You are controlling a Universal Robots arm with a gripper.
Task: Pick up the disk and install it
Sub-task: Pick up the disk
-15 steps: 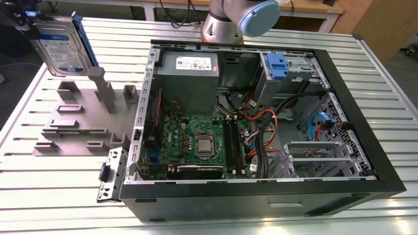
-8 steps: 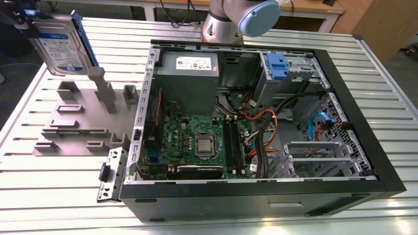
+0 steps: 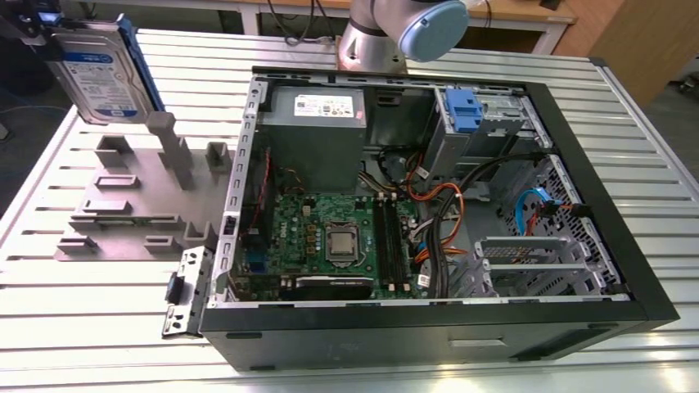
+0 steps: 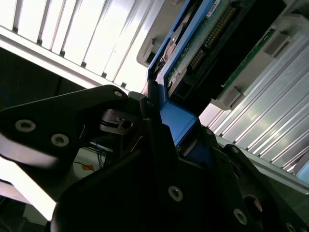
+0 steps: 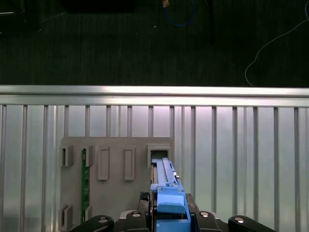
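The gripper (image 4: pixel 176 123), clamped on the blue-railed edge of the hard disk (image 3: pixel 98 74), hangs it upright beneath itself, likely so it runs straight along the slot of the grey holder (image 3: pixel 120 223).

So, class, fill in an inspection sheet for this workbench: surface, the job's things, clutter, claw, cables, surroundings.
Surface: slatted metal table, carrying an open computer case and a grey holder block.
Job's things: disk upright, held above the holder block, to the exterior view's left of the case.
Clutter: thin green board standing in one holder slot.
Claw: claw shut on the disk's blue rail.
Cables: orange, blue and black wires inside the case.
Surroundings: dark floor beyond the table edge; wooden desk behind.
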